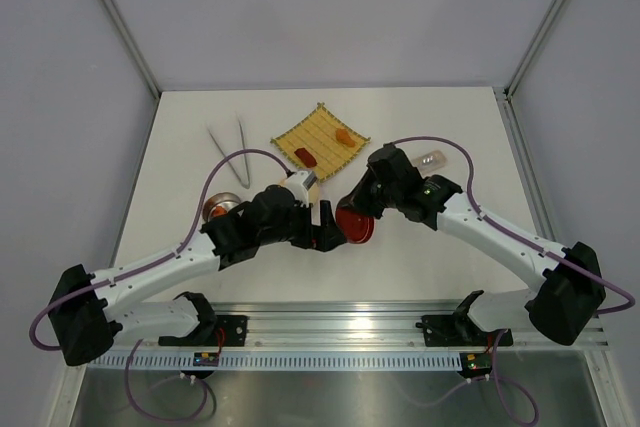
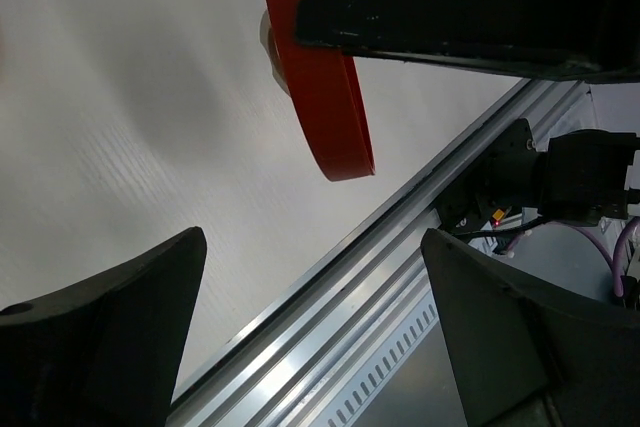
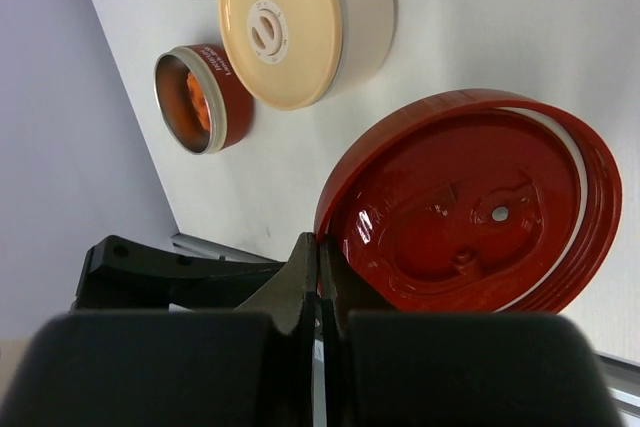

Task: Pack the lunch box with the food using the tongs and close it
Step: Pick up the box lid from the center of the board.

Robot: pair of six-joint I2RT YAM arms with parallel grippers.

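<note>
The right end effector (image 3: 320, 252) is clenched, its two fingers pressed together on the rim of the red lid (image 3: 470, 207). The lid hangs tilted from the fingertips, its moulded inner face turned back toward the wrist. Beyond the fingertips, past the lid's far edge, the lunch box (image 3: 355, 17) stands on the desk (image 1: 200, 117) with its cream lid (image 3: 275, 27) on it. Just beside the lunch box, and apart from it, is the red-brown tin (image 3: 205, 97). Its mouth is open and orange shows inside; I cannot tell whether that is food or a reflection.

The left end effector (image 2: 310, 347) is released, its fingers spread wide with only bare desk and the aluminium rail (image 2: 330, 322) showing between them. It holds nothing. The red lid lies ahead of its fingertips, seen edge-on and clear of both fingers, with the right arm's black finger across the lid's upper part.

From above, the two end effectors meet near the middle of the desk. Farther out from both of them lies the woven mat (image 1: 322, 135), carrying an orange piece (image 1: 349, 135) and a red piece (image 1: 306, 156) of the food. The tongs (image 1: 228, 152) lie on the desk beyond the left end effector, beside the mat and away from either grip. A translucent case (image 1: 432, 159) sits by the right arm's wrist.
</note>
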